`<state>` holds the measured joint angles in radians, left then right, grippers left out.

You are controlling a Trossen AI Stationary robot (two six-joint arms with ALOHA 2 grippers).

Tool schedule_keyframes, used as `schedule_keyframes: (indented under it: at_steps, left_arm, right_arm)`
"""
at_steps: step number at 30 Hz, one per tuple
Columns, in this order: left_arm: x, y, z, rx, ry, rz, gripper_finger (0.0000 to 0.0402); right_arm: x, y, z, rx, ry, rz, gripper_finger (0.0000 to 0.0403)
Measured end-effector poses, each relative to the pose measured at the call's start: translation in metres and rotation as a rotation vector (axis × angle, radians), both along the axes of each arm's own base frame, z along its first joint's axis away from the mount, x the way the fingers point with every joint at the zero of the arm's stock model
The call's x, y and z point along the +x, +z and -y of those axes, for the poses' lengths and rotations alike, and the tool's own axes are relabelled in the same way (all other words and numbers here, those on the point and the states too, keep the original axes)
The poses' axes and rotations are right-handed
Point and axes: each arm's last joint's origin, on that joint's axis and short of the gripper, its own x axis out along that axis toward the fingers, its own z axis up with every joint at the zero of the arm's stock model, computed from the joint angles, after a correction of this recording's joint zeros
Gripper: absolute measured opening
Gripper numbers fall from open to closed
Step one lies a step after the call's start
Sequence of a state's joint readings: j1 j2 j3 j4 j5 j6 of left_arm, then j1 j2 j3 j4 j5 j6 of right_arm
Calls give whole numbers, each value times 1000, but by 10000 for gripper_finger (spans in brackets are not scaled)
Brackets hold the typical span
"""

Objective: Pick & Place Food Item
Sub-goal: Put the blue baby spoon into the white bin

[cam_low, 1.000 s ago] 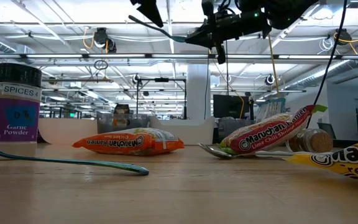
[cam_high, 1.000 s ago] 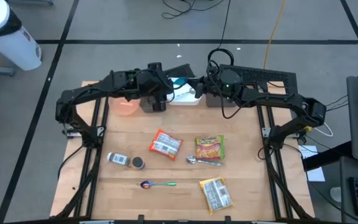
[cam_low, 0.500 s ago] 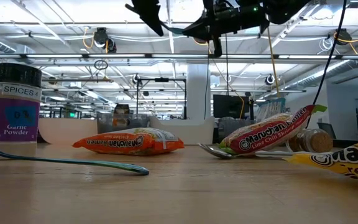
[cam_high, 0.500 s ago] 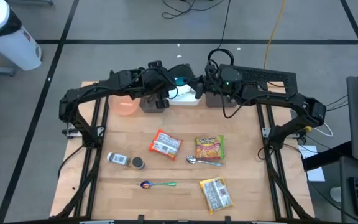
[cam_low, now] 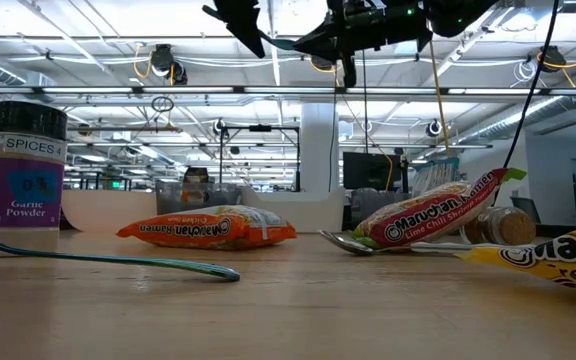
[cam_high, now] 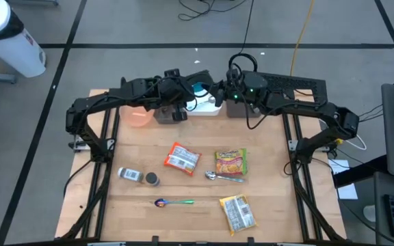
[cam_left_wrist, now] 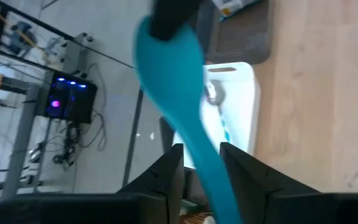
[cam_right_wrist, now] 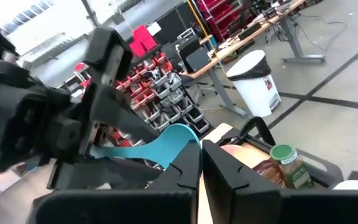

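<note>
Nearest, these things are lying on the wooden table:
- A yellow noodle packet is lying by the near edge, towards the right side.
- A thin spoon with a purple bowl and green handle is lying flat to the left of it.
- A spice jar with a purple label is standing upright farther left.
- A metal spoon is lying in the middle, just in front of a yellow-green noodle packet.
- An orange noodle packet is lying beside that one, apart from it. No gripper is touching any of the three packets.
- An orange round bowl and a white rectangular tub are standing at the far edge.
- Above this far edge, both arms are meeting high over the table.
- The right gripper is clamping one end of a teal plastic spatula, with its jaws fully together on it.
- The left gripper is facing it, and its jaws are standing narrow around the spatula's handle, which is filling the gap between them.
</note>
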<state>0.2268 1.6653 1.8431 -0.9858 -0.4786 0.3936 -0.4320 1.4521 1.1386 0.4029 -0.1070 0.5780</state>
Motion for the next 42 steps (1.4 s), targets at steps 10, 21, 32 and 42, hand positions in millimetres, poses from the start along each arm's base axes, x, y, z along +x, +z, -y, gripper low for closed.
schedule_keyframes:
  at_steps: [10,21,32,42]
  left_arm:
    - [0,0,-1,11,12,-1,105]
    - [1,2,-2,31,36,24,135]
    - [2,5,-2,38,28,47,149]
    - [3,6,0,48,-2,46,147]
  right_arm:
    - [0,0,0,1,-3,-2,0]
    - [0,-5,1,13,-28,-43,0]
    - [-2,-6,4,9,-45,-56,0]
    - [-5,-7,10,9,-58,-62,0]
